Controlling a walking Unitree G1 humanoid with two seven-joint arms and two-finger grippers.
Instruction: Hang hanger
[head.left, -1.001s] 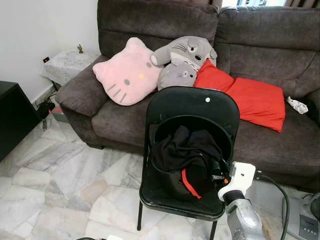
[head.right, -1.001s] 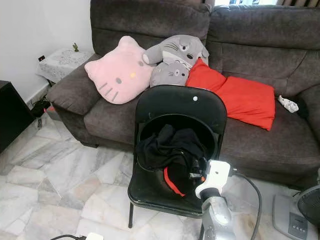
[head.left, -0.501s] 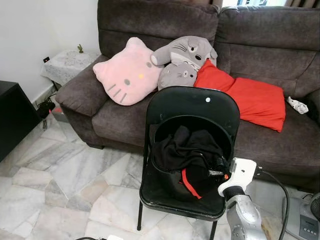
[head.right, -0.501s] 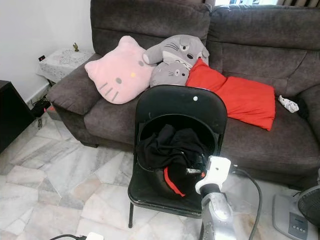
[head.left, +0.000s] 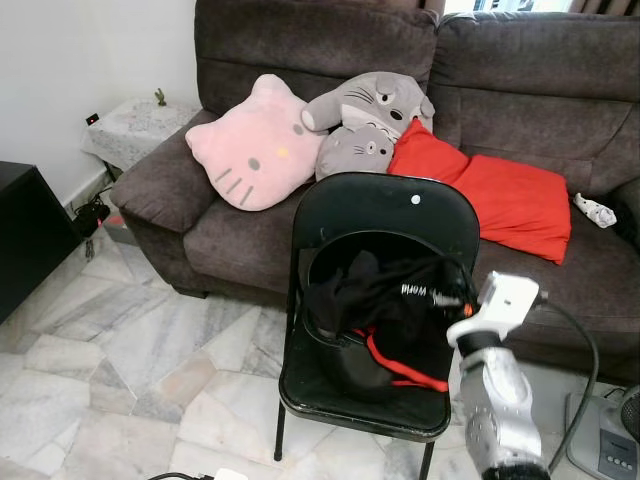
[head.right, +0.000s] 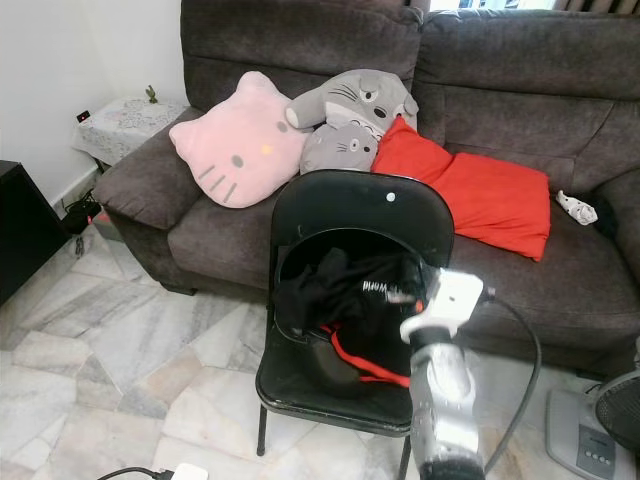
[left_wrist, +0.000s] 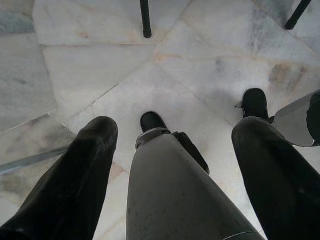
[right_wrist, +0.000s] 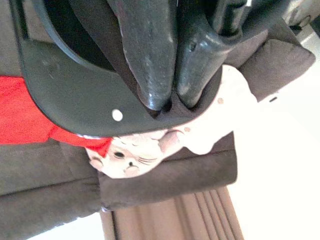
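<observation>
A black folding chair (head.left: 385, 210) stands before the sofa with a round black basket (head.left: 322, 338) on its seat. A black garment (head.left: 385, 295) with white lettering and red trim (head.left: 405, 370) spills out of the basket. My right gripper (head.left: 445, 298) is shut on the garment's upper edge and holds it up over the seat's right side. In the right wrist view the right gripper (right_wrist: 170, 102) has its fingers pressed together against the chair back. I cannot make out a hanger apart from the cloth. My left gripper (left_wrist: 177, 125) hangs open above the marble floor beside my leg.
A brown sofa (head.left: 560, 90) behind the chair holds a pink cat cushion (head.left: 255, 145), grey plush toys (head.left: 365, 120) and a red cushion (head.left: 500, 195). A black cabinet (head.left: 25, 235) stands at the left, a fan base (head.left: 605, 440) at the lower right.
My right gripper has risen from down in the basket to the level of its rim and drawn the black garment up, baring the white lettering and more red trim.
</observation>
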